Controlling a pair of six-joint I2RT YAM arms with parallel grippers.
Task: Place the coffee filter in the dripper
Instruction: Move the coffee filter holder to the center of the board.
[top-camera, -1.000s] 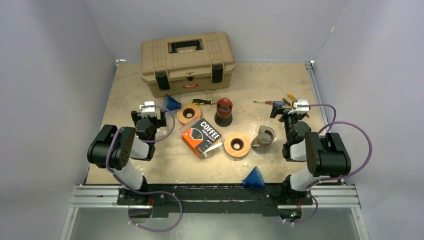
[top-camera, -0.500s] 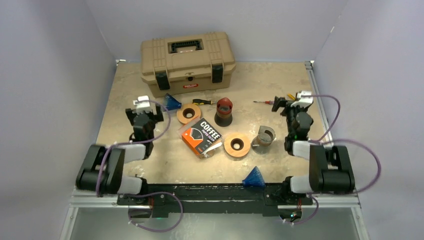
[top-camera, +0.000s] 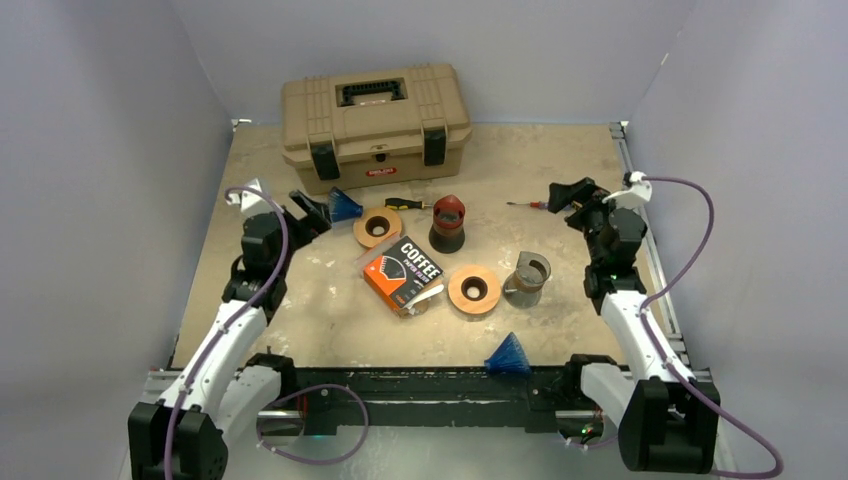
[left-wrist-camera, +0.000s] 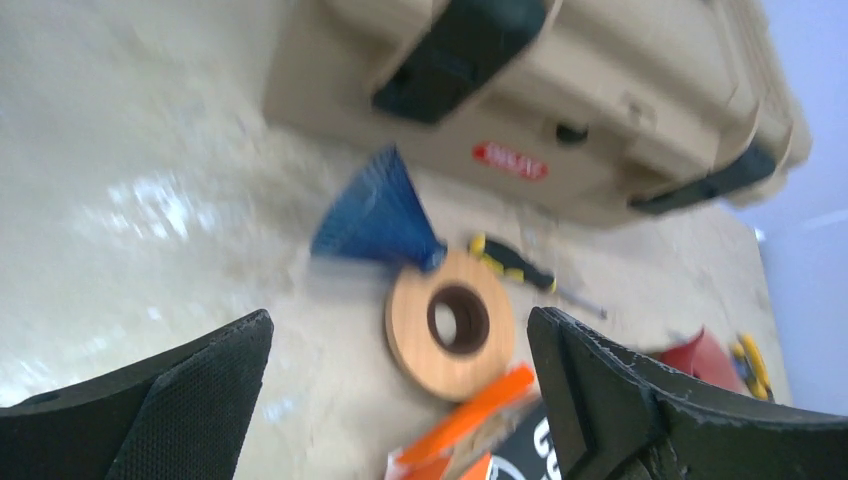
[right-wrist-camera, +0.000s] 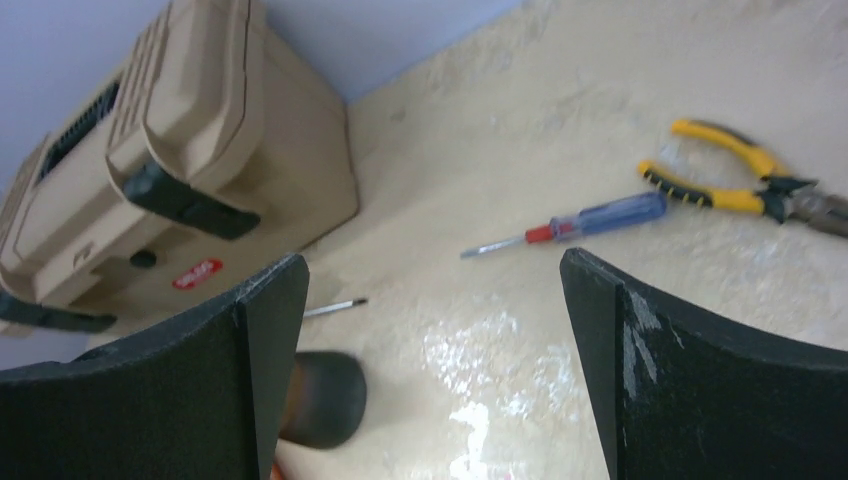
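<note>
As both hover, end effectors (top-camera: 312, 205) (top-camera: 562, 193) gaping, empty

The mottled beige table (top-camera: 560, 160) carries a tan toolbox (top-camera: 375, 120) at 12 o'clock, against the far edge. An orange-and-black coffee filter pack (top-camera: 402, 274) lies flat at the centre. Towards 11, a blue ribbed cone (top-camera: 345, 206) lies beside a wooden ring (top-camera: 377, 227), with a yellow-and-black screwdriver (top-camera: 408, 203) just beyond. A red-topped dark vessel (top-camera: 447, 222) stands just past the centre. Towards 4, a second wooden ring (top-camera: 474, 289) sits just beside a see-through grey cup (top-camera: 527, 279). A second blue cone (top-camera: 509, 355) sits at 6. A blue-handled screwdriver (right-wrist-camera: 600, 215) and yellow-handled pliers (right-wrist-camera: 740, 180) lie at 2.
</note>
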